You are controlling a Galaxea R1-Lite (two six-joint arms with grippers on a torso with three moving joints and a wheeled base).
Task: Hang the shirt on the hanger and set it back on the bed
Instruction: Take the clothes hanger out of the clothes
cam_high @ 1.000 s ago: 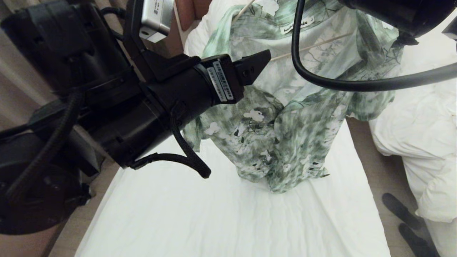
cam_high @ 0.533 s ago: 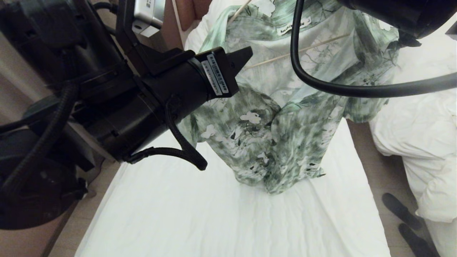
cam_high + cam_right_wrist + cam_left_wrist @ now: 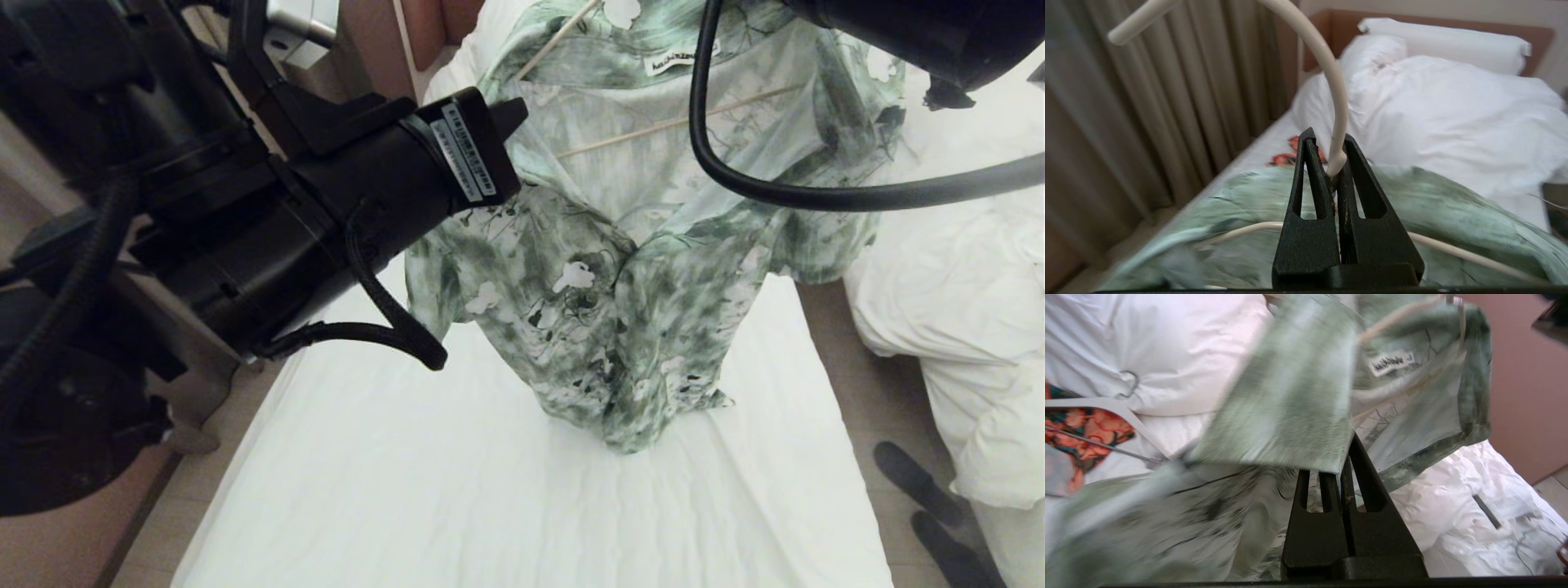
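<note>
The green and white flowered shirt [image 3: 620, 278] hangs on the thin cream hanger [image 3: 678, 122] above the bed [image 3: 408, 490], its hem resting on the white sheet. My right gripper [image 3: 1327, 139] is shut on the stem of the hanger's [image 3: 1337, 94] curved hook and holds it up; it is outside the head view. My left gripper [image 3: 513, 114] is at the shirt's left shoulder edge. In the left wrist view this gripper [image 3: 1339, 465] is shut, with the edge of a shirt [image 3: 1290, 400] flap pinched at its tips.
A second bed with heaped white bedding [image 3: 963, 286] stands to the right across a narrow floor strip with dark slippers [image 3: 922, 490]. An orange-red floral garment [image 3: 1081, 428] on a white hanger lies near the pillows [image 3: 1445, 45]. Curtains [image 3: 1147, 122] line the left side.
My left gripper has gone from open to shut at the shirt's edge and has moved left. The shirt's left side has shifted left with it. The right arm keeps the hanger up.
</note>
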